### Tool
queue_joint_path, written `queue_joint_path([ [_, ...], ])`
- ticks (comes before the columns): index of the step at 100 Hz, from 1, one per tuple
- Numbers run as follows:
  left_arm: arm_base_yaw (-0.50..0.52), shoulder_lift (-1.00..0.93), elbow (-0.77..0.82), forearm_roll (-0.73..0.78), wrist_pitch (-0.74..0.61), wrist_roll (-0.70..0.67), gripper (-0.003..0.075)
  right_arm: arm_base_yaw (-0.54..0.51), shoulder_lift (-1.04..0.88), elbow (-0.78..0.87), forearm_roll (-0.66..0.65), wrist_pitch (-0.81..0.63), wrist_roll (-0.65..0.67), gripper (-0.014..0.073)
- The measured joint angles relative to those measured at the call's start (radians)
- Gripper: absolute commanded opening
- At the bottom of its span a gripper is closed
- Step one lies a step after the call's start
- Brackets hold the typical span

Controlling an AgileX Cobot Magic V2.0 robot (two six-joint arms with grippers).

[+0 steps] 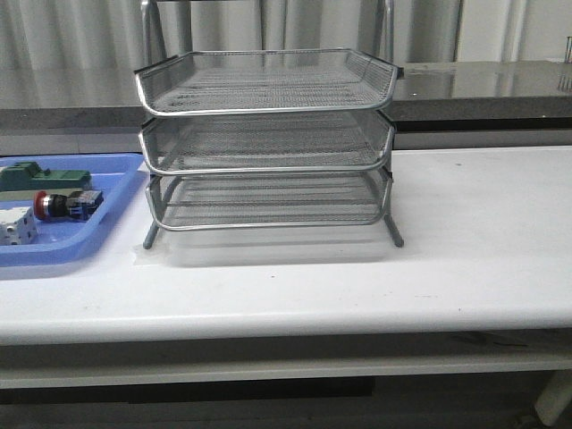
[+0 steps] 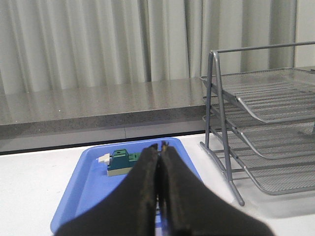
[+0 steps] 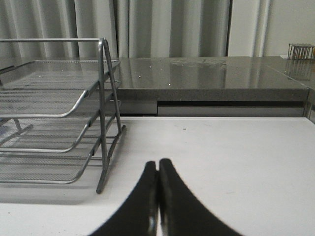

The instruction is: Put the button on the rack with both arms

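Observation:
The button [image 1: 67, 205], with a red head and blue-black body, lies on its side in the blue tray [image 1: 107, 228] at the table's left. The three-tier silver wire-mesh rack [image 1: 268, 143] stands mid-table; its trays hold nothing. It also shows in the left wrist view [image 2: 266, 123] and the right wrist view [image 3: 54, 113]. My left gripper [image 2: 160, 145] is shut and empty above the blue tray [image 2: 88, 182]; its fingers hide the button there. My right gripper [image 3: 157, 161] is shut and empty over the bare table, right of the rack. Neither arm shows in the front view.
A green rectangular block [image 1: 40, 178] and a white dotted cube [image 1: 16, 225] share the blue tray; the block also shows in the left wrist view [image 2: 123, 161]. A grey counter [image 1: 483, 85] and curtains run behind the table. The white table [image 1: 483, 232] stretches right of the rack.

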Motion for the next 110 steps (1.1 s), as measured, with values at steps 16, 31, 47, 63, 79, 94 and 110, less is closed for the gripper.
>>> queue_joint_path([
  [16,0.0,0.0,0.0,0.0,0.0,0.0,-0.0021,0.0,0.12,-0.173,0.004,0.155,0.0,-0.0057],
  [31,0.0,0.0,0.0,0.0,0.0,0.0,-0.0021,0.0,0.3,-0.324,0.063,0.27,0.001,-0.0057],
  [47,0.0,0.0,0.0,0.0,0.0,0.0,-0.0021,0.0,0.508,-0.461,0.131,0.357,0.001,-0.0057],
  [63,0.0,0.0,0.0,0.0,0.0,0.0,-0.0021,0.0,0.693,-0.546,0.179,0.382,0.001,-0.0057],
  [79,0.0,0.0,0.0,0.0,0.0,0.0,-0.0021,0.0,0.846,-0.578,0.247,0.384,0.001,-0.0057],
  [94,0.0,0.0,0.0,0.0,0.0,0.0,-0.0021,0.0,0.963,-0.582,0.346,0.384,0.001,-0.0057],
  [110,0.0,0.0,0.0,0.0,0.0,0.0,-0.0021,0.0,1.064,-0.582,0.463,0.378,-0.001,-0.0024],
])
